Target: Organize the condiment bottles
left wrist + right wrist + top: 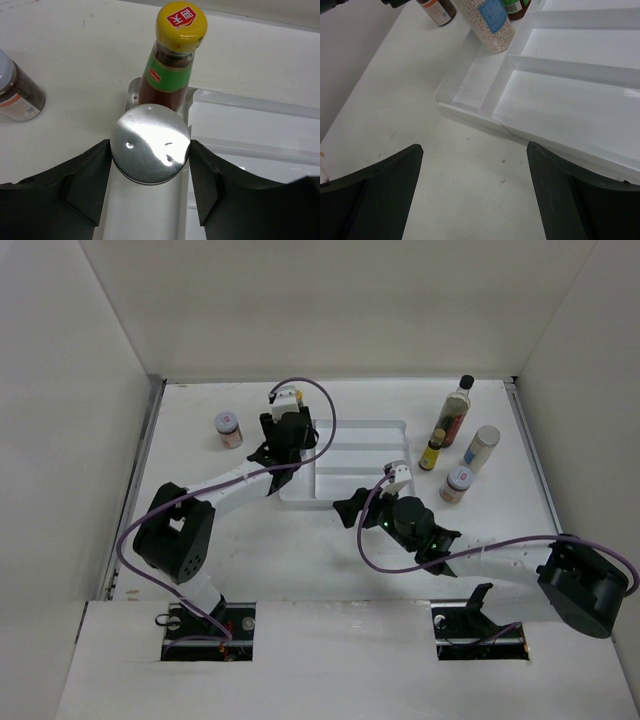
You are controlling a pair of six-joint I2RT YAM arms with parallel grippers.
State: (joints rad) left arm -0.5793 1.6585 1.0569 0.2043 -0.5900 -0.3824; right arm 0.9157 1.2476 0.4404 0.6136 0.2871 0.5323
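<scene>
The yellow-capped bottle (174, 65) could be knocked over by the jar (150, 132) held in the half-shut left gripper (150, 152); the right gripper (474, 150) is opened wide, empty.

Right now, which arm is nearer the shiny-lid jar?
Left. The left fingers clamp the jar at the tray's end slot. The right fingers hang open above the table by the tray's near edge, away from it.

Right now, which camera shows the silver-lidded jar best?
Left wrist: the jar sits centre frame, its lid between the left gripper fingers. From the top, that gripper covers it. Right wrist shows only a cropped pale-filled jar, possibly it.
</scene>
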